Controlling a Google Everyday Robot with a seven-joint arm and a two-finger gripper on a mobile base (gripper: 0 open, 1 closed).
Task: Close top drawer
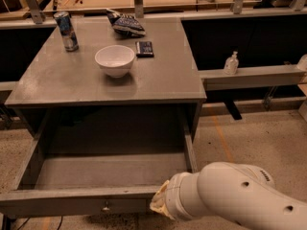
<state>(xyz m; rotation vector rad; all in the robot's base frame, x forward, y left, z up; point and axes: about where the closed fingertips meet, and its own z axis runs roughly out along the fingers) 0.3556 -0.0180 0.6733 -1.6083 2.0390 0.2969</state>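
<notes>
Here we are at the grey cabinet, and the top drawer (72,196) is pulled far out toward us, at six o'clock from the tabletop (62,83). Its flat front runs along the bottom of the view, with the small round knob (105,207) at its centre.

Coming in from five o'clock is the big white arm (240,198), a rounded shell filling the lower right corner. Its cream-coloured tip, the gripper (160,206), sits right at the drawer front, just to the three o'clock side of the knob and close to the drawer's right-hand corner. From where I stand the working end is tucked against the panel and shut, but I cannot tell whether it is clenched on anything.

Up on the tabletop, a white bowl (115,60) stands near the middle. At ten o'clock from the bowl is an upright drink can (66,30), near the far left corner. At twelve o'clock, close to the back edge, lies a crumpled dark snack bag (125,24). At two o'clock, just beside the bowl, a small dark flat packet (145,48) lies flat.

Off at three o'clock, apart from the cabinet, a pump bottle (231,63) stands on a grey ledge (259,75).
</notes>
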